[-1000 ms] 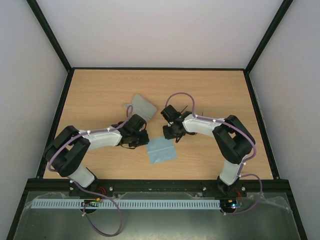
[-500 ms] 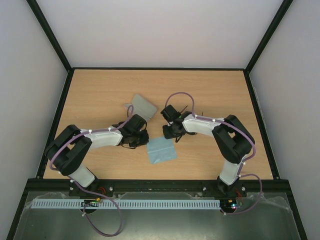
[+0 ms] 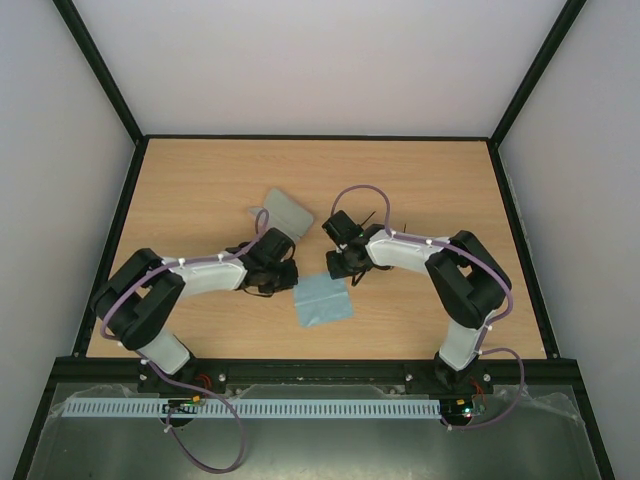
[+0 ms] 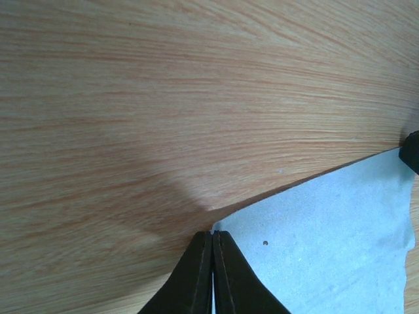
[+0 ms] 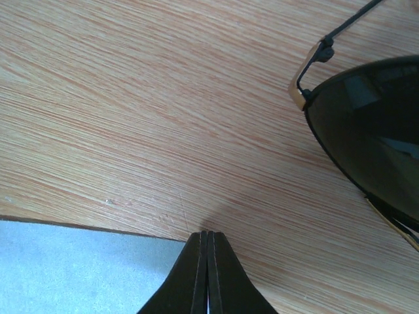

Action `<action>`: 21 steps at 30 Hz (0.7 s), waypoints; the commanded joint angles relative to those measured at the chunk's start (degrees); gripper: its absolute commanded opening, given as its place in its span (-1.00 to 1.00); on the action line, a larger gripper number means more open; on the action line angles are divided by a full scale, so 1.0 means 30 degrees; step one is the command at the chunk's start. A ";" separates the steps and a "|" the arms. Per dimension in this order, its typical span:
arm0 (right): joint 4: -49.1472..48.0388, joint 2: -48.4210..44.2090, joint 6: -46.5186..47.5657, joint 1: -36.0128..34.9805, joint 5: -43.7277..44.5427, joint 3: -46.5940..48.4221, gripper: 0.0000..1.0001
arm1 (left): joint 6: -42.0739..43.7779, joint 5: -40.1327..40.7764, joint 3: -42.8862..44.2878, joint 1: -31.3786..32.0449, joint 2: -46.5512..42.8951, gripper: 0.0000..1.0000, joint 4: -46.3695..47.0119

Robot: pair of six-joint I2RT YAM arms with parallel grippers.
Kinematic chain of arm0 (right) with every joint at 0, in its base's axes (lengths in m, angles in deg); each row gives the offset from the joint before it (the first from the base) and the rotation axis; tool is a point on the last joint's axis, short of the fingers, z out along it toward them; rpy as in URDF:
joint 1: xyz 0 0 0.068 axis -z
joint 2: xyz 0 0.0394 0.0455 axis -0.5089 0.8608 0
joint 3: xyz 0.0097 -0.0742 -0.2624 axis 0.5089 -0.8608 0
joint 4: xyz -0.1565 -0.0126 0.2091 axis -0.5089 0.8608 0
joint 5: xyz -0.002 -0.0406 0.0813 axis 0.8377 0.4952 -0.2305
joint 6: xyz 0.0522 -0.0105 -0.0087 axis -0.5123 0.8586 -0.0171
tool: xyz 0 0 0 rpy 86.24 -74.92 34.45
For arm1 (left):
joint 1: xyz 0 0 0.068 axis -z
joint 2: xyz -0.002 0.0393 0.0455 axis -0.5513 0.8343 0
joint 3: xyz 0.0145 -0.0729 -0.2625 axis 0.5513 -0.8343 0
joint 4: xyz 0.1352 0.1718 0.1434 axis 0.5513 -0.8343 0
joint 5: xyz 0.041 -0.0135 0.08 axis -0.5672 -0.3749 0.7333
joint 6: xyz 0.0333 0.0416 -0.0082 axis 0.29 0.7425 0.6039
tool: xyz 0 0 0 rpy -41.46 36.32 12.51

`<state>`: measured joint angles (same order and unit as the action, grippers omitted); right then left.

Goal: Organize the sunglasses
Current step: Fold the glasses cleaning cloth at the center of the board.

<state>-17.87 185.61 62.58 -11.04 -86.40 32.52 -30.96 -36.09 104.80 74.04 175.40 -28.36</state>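
While the left pincer (image 4: 213,234) and right pincer (image 5: 207,234) are pressing shut at corners of the light blue square cloth (image 4: 327,248), dark-lensed wire-framed sunglasses (image 5: 370,137) are lying on the wooden worktop (image 5: 131,98) nearby.

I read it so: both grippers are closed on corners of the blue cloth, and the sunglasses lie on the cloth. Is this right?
Not quite. The sunglasses lie on the bare table, apart from the cloth; the right wrist view shows it. The rest holds: the left gripper and right gripper are closed on corners of the cloth.
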 commanded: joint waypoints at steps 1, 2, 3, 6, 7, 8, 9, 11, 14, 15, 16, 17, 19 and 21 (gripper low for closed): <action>0.0969 -0.0675 -0.0001 0.0002 0.0115 -0.0215 -0.97 | 0.0533 0.0544 0.0786 -0.0186 0.0233 -0.92 -0.0943; 0.0979 -0.0804 -0.0033 0.0012 0.0145 -0.0234 -0.97 | 0.0610 0.0655 0.0951 -0.0235 0.0231 -0.92 -0.1029; 0.0955 -0.0893 -0.0047 0.0006 0.0200 -0.0240 -0.97 | 0.0693 0.0721 0.1036 -0.0292 0.0213 -0.92 -0.1098; 0.0743 -0.1086 -0.0028 0.0016 0.0476 -0.0348 -0.97 | 0.0855 0.0743 0.1297 -0.0476 0.0229 -0.92 -0.1148; 0.0716 -0.1067 -0.0006 0.0000 0.0597 -0.0283 -0.97 | 0.0928 0.0783 0.1402 -0.0509 0.0278 -0.92 -0.1176; 0.0691 -0.1043 0.0022 -0.0003 0.0627 -0.0227 -0.97 | 0.0993 0.0799 0.1499 -0.0545 0.0329 -0.93 -0.1223; 0.0644 -0.1029 0.0029 0.0016 0.0652 -0.0169 -0.97 | 0.1052 0.0827 0.1614 -0.0562 0.0371 -0.93 -0.1262; 0.0650 -0.1060 0.0080 0.0016 0.0694 -0.0055 -0.97 | 0.1143 0.0860 0.1752 -0.0569 0.0456 -0.93 -0.1314; 0.0704 -0.1215 0.0097 -0.0002 0.0722 -0.0001 -0.97 | 0.1171 0.0878 0.1835 -0.0577 0.0421 -0.93 -0.1405; 0.0686 -0.1303 0.0123 0.0012 0.0697 -0.0038 -0.97 | 0.1188 0.0895 0.1809 -0.0577 0.0346 -0.94 -0.1427; 0.0658 -0.1406 0.0148 -0.0008 0.0676 -0.0116 -0.97 | 0.1190 0.0912 0.1759 -0.0562 0.0260 -0.94 -0.1441; 0.0640 -0.1492 0.0148 0.0011 0.0669 -0.0203 -0.97 | 0.1168 0.0940 0.1683 -0.0567 0.0150 -0.93 -0.1443; 0.0535 -0.1726 0.0212 0.0013 0.0611 -0.0429 -0.97 | 0.1146 0.0973 0.1449 -0.0569 -0.0029 -0.94 -0.1459; 0.0374 -0.2010 0.0229 0.0012 0.0551 -0.0673 -0.97 | 0.1104 0.0992 0.1231 -0.0576 -0.0208 -0.93 -0.1393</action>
<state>-17.96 182.61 62.63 -11.04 -85.27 32.08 -28.12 -34.23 109.15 72.48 176.08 -31.13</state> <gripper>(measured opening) 0.018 0.036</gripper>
